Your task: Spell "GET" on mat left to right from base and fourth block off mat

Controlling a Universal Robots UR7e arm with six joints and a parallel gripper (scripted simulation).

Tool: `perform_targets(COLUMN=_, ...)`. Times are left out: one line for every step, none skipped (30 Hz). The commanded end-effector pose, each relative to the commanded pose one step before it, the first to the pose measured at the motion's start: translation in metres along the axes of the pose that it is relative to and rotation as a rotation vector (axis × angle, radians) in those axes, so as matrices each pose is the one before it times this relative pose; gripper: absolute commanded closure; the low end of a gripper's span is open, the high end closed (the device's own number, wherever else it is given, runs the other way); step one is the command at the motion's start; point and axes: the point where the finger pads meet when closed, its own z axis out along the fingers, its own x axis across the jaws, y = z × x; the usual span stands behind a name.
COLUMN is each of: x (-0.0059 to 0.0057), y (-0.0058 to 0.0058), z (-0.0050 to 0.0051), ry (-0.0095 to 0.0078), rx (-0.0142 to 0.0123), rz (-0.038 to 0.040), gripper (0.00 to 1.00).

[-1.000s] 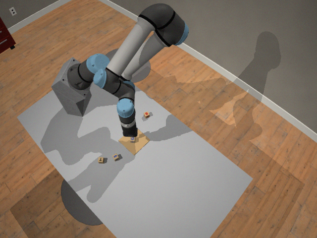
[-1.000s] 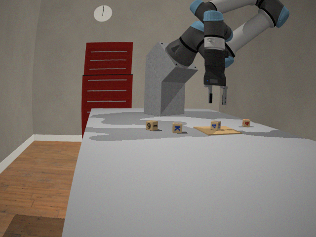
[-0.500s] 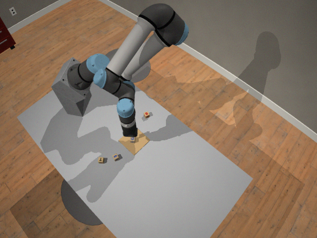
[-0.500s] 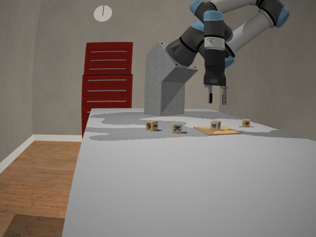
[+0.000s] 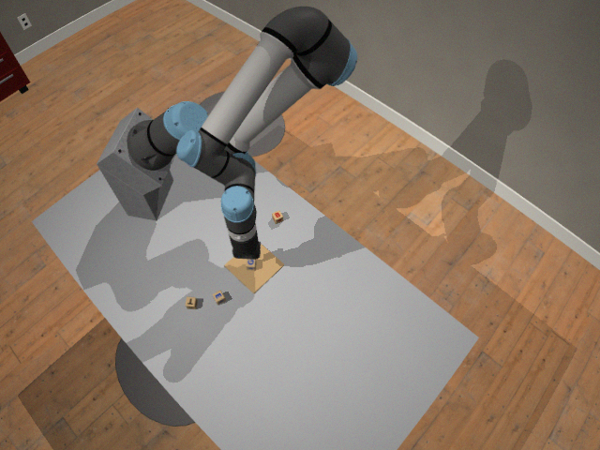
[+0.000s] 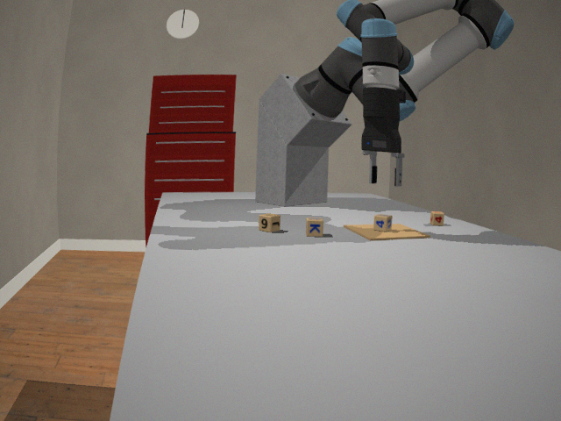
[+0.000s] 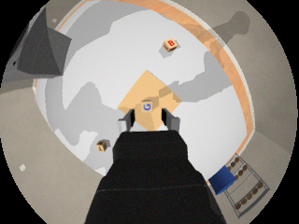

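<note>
A tan square mat point(image 5: 254, 271) lies flat on the grey table. The G block point(image 5: 250, 262), with a blue letter on top, sits on the mat; it also shows in the exterior view point(image 6: 382, 222) and in the wrist view point(image 7: 148, 106). My gripper point(image 6: 385, 180) is open and empty, hanging straight above the G block with a clear gap. The E block point(image 5: 219, 296) and the T block point(image 5: 191, 302) lie off the mat to its left, side by side. A block with a red letter point(image 5: 277, 216) lies off the mat towards the far edge.
The grey robot pedestal point(image 5: 135, 164) stands at the middle of the table's back edge. A red drawer cabinet point(image 6: 190, 149) stands on the floor beyond the table. The table edges drop to a wooden floor.
</note>
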Motion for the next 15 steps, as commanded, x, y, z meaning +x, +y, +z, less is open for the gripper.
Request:
perform_targets(x=-0.00096, y=-0.00240, z=0.00217, ry=-0.00073, rx=0.00573, rz=0.00229, gripper=0.00)
perform_targets(x=-0.00008, y=-0.00009, z=0.00034, ry=-0.00010, rx=0.00010, rz=0.00022, gripper=0.00)
perform_targets(x=-0.00009, y=-0.00010, z=0.00041, ry=-0.00012, rx=0.00011, rz=0.00026, gripper=0.00)
perform_targets(x=-0.00009, y=-0.00011, z=0.00049, ry=-0.00014, rx=0.00011, rz=0.00028, gripper=0.00)
perform_targets(x=-0.00010, y=-0.00012, z=0.00056, ry=-0.00015, rx=0.00010, rz=0.00030, gripper=0.00)
perform_targets(x=-0.00010, y=-0.00012, z=0.00064, ry=-0.00017, rx=0.00009, rz=0.00032, gripper=0.00)
perform_targets(x=-0.00006, y=-0.00006, z=0.00069, ry=-0.00017, rx=-0.00002, rz=0.00023, gripper=0.00)
perform_targets(x=-0.00003, y=-0.00001, z=0.00075, ry=-0.00017, rx=-0.00010, rz=0.00017, gripper=0.00)
perform_targets(x=-0.00002, y=-0.00001, z=0.00083, ry=-0.00013, rx=-0.00008, rz=0.00013, gripper=0.00)
perform_targets(x=-0.00002, y=0.00001, z=0.00092, ry=-0.00003, rx=0.00000, rz=0.00000, gripper=0.00)
perform_targets(x=-0.00002, y=0.00000, z=0.00100, ry=-0.00002, rx=0.00000, rz=0.00000, gripper=0.00)
perform_targets(x=-0.00001, y=-0.00001, z=0.00108, ry=-0.00001, rx=-0.00001, rz=0.00000, gripper=0.00)
perform_targets(x=0.00000, y=0.00000, z=0.00000, ry=0.00000, rx=0.00000, rz=0.00000, gripper=0.00)
perform_targets(x=0.00000, y=0.00000, z=0.00000, ry=0.00000, rx=0.00000, rz=0.00000, gripper=0.00)
perform_targets(x=0.00004, y=0.00006, z=0.00112, ry=0.00002, rx=-0.00013, rz=-0.00013, gripper=0.00)
